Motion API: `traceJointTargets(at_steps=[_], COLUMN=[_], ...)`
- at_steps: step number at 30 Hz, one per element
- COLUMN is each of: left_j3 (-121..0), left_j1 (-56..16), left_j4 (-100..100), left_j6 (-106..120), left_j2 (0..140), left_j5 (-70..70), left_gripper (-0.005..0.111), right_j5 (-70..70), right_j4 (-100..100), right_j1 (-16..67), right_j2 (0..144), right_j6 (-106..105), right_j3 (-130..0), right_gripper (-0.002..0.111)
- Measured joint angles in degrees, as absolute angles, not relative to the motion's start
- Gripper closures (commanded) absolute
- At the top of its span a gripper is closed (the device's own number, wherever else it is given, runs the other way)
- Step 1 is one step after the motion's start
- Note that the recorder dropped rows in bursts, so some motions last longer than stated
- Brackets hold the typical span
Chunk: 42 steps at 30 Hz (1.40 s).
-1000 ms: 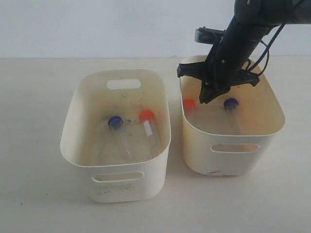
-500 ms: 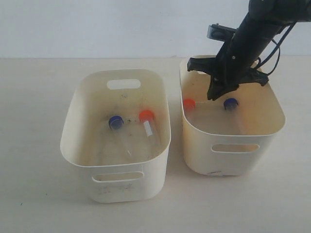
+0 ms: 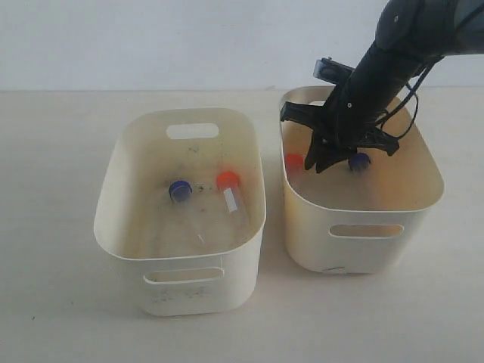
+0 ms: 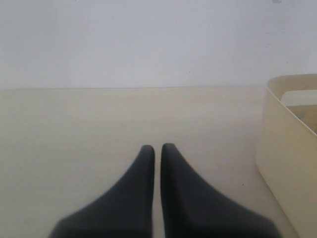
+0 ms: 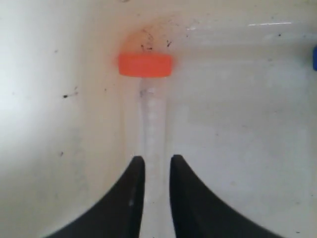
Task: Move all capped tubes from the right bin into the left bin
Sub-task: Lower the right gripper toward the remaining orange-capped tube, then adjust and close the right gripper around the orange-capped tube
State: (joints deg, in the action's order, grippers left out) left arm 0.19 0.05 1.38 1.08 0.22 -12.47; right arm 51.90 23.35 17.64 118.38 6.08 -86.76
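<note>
In the cream right bin (image 3: 363,219) lie an orange-capped tube (image 3: 293,160) and a blue-capped tube (image 3: 360,160). My right gripper (image 3: 318,165) reaches down into this bin between the two caps. The right wrist view shows its fingers (image 5: 133,198) apart on both sides of the clear body of the orange-capped tube (image 5: 145,65), which lies on the bin floor. The whiter left bin (image 3: 181,280) holds a blue-capped tube (image 3: 180,189) and an orange-capped tube with a white label (image 3: 229,185). My left gripper (image 4: 157,146) is shut and empty over bare table, outside the exterior view.
The two bins stand side by side with a narrow gap between them. The blue cap (image 5: 315,58) shows at the edge of the right wrist view. A bin wall (image 4: 287,148) stands close beside the left gripper. A pale wall runs behind the table.
The right gripper lifted and swung right half a second ago, then came back left and lower into the right bin, over the orange-capped tube. The tubes have not moved.
</note>
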Motion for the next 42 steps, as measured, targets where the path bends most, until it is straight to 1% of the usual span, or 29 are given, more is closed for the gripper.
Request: traceJointTargets(at_steps=[1,2,23,26,27,42], left_j3=[0.2,0.2,0.2,0.2,0.2,0.2], left_j1=[0.0,0.0,0.0,0.0,0.0,0.0], left_j4=[1.4,1.4,1.4,1.4,1.4,1.4], left_j6=[1.1,1.1,1.1,1.1,1.1,1.1], left_j2=[0.2,0.2,0.2,0.2,0.2,0.2], left_j5=[-12.5,-12.5,-12.5,-12.5,-12.5,-12.5], left_gripper=[0.103,0.103,0.103,0.103,0.103,0.103], right_j5=[51.8,51.8,50.4,50.1,50.1,50.5], right_j4=[23.5,23.7,26.3,28.6,29.0,29.8], right_j1=[17.6,17.6,17.3,17.2,17.2,17.1], right_j2=[118.5,118.9,122.7,122.8,122.8,124.8], right_j6=[6.1,6.0,3.6,2.9,2.3,0.7], right_j3=[-86.8,-86.8,-86.8,-86.8,-86.8,-86.8], right_gripper=[0.066,0.064,0.063,0.046,0.043,0.045])
